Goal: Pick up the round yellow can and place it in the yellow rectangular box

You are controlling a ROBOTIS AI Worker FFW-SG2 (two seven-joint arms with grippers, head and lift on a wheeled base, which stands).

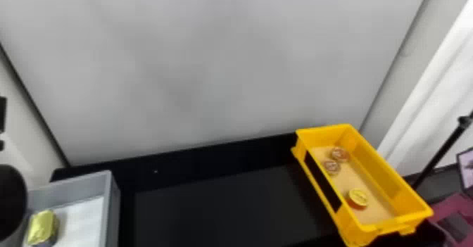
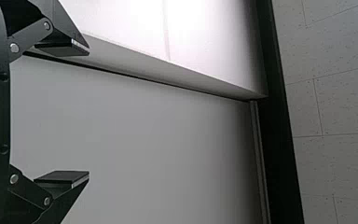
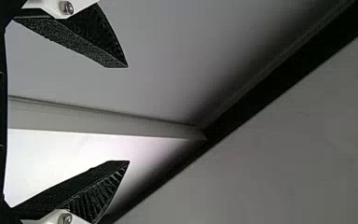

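Observation:
A round can with a yellow lid [image 1: 358,197] lies in the near part of the yellow rectangular box [image 1: 387,225], on its light brown bottom, apart from the box walls. My left arm [image 1: 11,202] shows as a black rounded part at the left edge of the head view. In the left wrist view my left gripper [image 2: 89,111] stands open with a pale wall behind it and nothing between its fingers. My right gripper [image 3: 128,114], in the right wrist view, is likewise open and holds nothing.
Two other round cans [image 1: 339,153] [image 1: 331,166] are farther back in the yellow box. A grey bin [image 1: 109,207] at the lower left holds a gold rectangular can [image 1: 43,227]. The black table [image 1: 218,207] lies between. A black stand [image 1: 445,151] rises beyond the box's right side.

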